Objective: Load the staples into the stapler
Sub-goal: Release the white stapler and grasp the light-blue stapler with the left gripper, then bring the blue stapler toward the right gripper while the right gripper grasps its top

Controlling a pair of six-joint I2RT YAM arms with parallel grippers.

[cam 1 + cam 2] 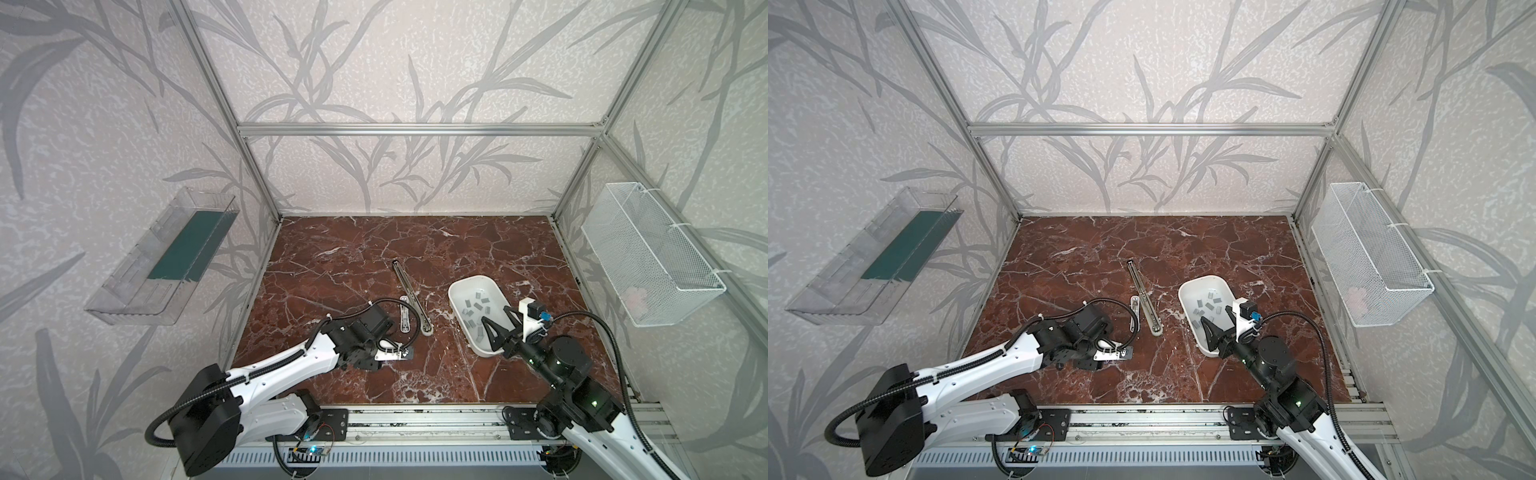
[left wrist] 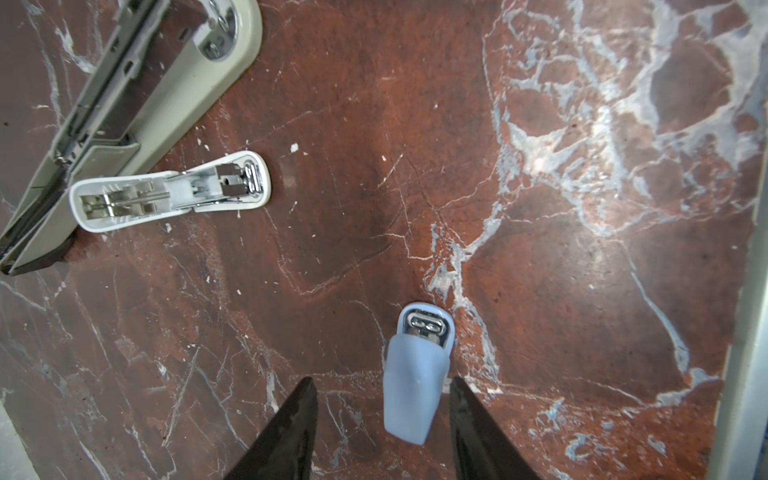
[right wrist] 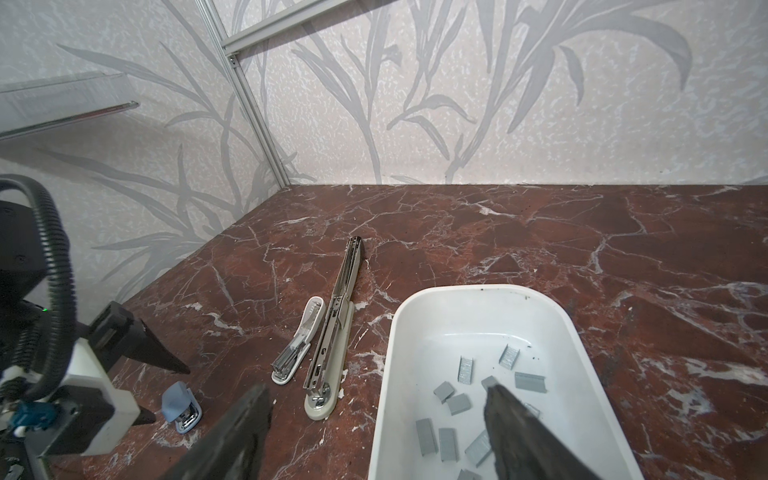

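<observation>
Left gripper [image 2: 382, 379] hangs low over the marble table [image 2: 540, 249], its 2 fingers parted to a middling gap. The small blue stapler [image 2: 415, 374] lies between them, off-centre toward 1 finger; whether that finger touches it cannot be told. Right gripper [image 3: 376, 388] stands wide and empty above the white tray [image 3: 457, 291]. It has 1 finger over the staples [image 3: 459, 404] scattered on the tray floor and the other outside the rim.

Closing on the off-centre stapler would likely shove it sideways or spin it on the smooth marble rather than seat it squarely. If the right arm descends as it stands, the outer finger could strike the rim and tip or drag the tray. The thin, flat strips may also slide away from a finger or break apart under a pinch.

Only the left wrist view shows the blue stapler's position between the fingers; both top views hide it beneath that wrist. It also shows the white stapler [image 2: 170, 191] opened flat, its channel bare, just beside the long beige stapler [image 2: 124, 104]. Only the right wrist view separates the strips; from above they are grey flecks.
</observation>
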